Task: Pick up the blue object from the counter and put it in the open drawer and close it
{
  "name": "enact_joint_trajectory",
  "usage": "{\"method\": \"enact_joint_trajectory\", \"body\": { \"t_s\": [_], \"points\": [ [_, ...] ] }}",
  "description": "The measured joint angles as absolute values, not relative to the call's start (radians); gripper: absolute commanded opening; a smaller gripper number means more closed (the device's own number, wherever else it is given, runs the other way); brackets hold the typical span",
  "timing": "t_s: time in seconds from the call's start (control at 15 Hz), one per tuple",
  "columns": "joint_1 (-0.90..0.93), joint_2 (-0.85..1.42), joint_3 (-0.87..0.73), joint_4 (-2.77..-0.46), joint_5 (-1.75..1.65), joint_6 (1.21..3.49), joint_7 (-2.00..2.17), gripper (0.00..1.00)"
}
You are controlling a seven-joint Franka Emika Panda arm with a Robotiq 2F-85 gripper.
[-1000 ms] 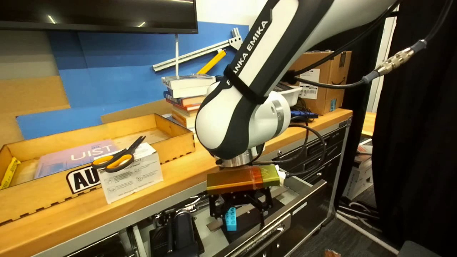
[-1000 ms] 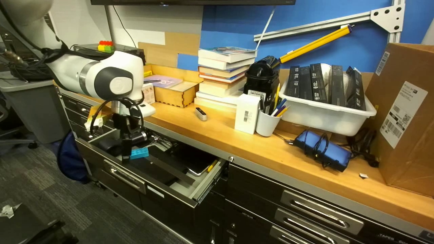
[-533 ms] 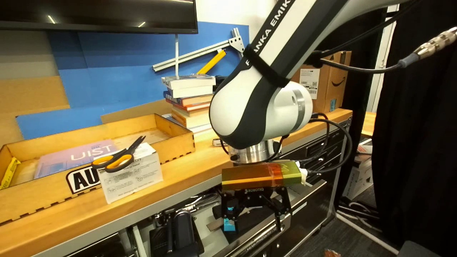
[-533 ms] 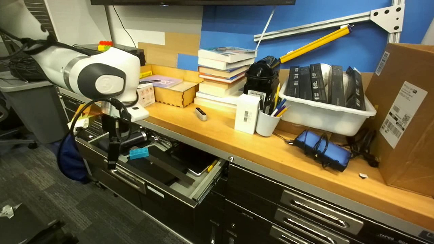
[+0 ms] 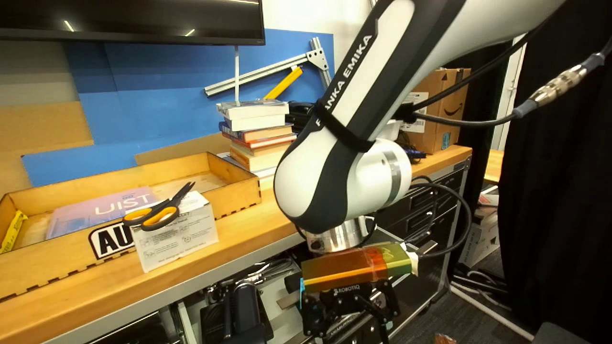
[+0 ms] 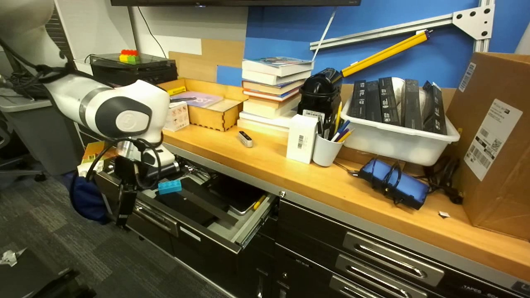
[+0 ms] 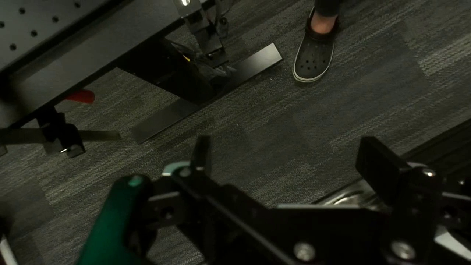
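Note:
The blue object, a light-blue studded brick, lies inside the open black drawer on dark flat things. In an exterior view only a sliver of the blue object shows beside the gripper. My gripper is open and empty, low at the outer side of the drawer front, beside its metal pull. In the wrist view the gripper has its fingers wide apart over floor, and the pull shows near the right finger. The wooden counter is above the drawer.
Dark tools and a tablet lie in the drawer. On the counter stand a wooden tray, a white box with scissors, stacked books and a white bin. The wrist view shows a person's shoe and a metal bench.
My open gripper has moved from above the blue object outward past the drawer front, then lower and tilted. The blue object and the drawer have not moved.

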State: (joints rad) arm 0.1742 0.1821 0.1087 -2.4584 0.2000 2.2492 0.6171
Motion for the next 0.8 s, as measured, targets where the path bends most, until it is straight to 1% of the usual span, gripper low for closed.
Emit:
{"method": "enact_joint_trajectory", "body": {
  "t_s": [0.2,0.33,0.53,0.8],
  "points": [
    [0.193,0.227,0.111,-2.433,0.183,2.297,0.642,1.0],
    [0.209,0.242,0.111,-2.416,0.147,2.373,0.696,1.0],
    [0.246,0.286,0.098,-2.367,0.041,2.49,0.81,1.0],
    [0.317,0.37,0.039,-2.251,-0.146,2.565,0.965,1.0]
  ]
}}
